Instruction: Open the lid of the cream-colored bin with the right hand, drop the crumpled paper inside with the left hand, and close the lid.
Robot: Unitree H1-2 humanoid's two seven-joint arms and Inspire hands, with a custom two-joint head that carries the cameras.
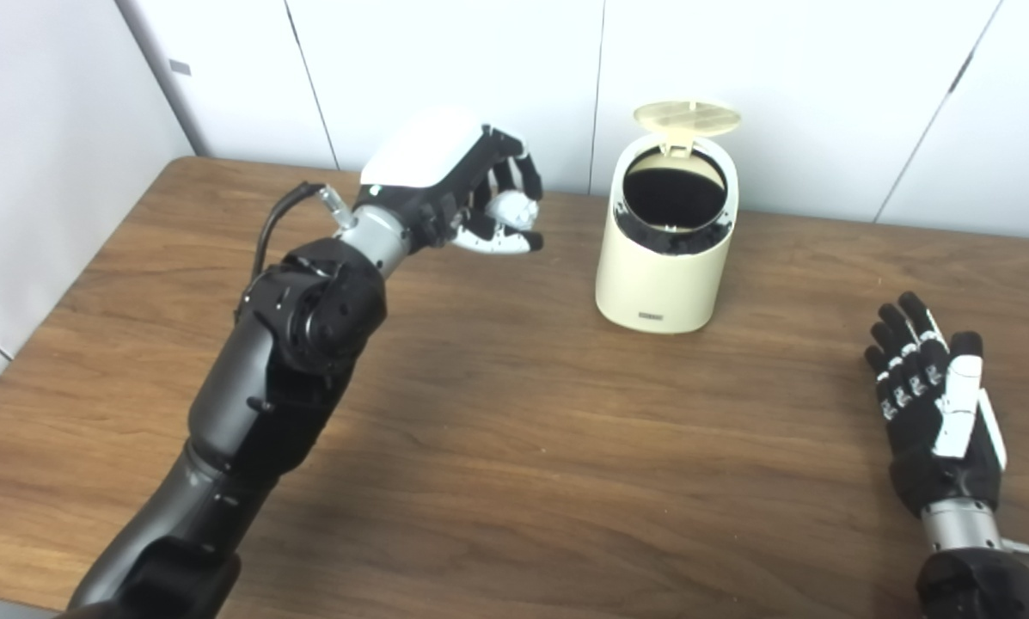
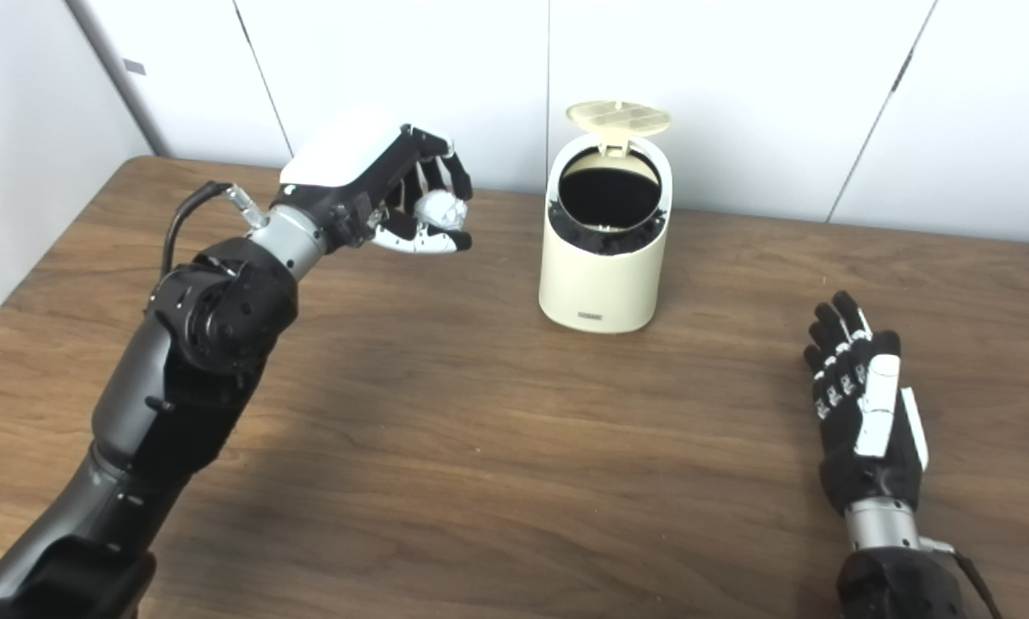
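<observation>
Wooden surface (image 1: 514, 447) carries the cream-colored bin (image 1: 664, 275), lid (image 1: 687, 118) up; my left hand (image 1: 471, 193) clutches crumpled paper (image 1: 511, 209) left of it, my right hand (image 1: 935, 404) hovers spread and empty right of it

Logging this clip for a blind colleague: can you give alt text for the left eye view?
The left hand holds a crumpled paper in the air, left of the cream-colored bin, whose lid stands open. The right hand is held open above the wooden table.
</observation>
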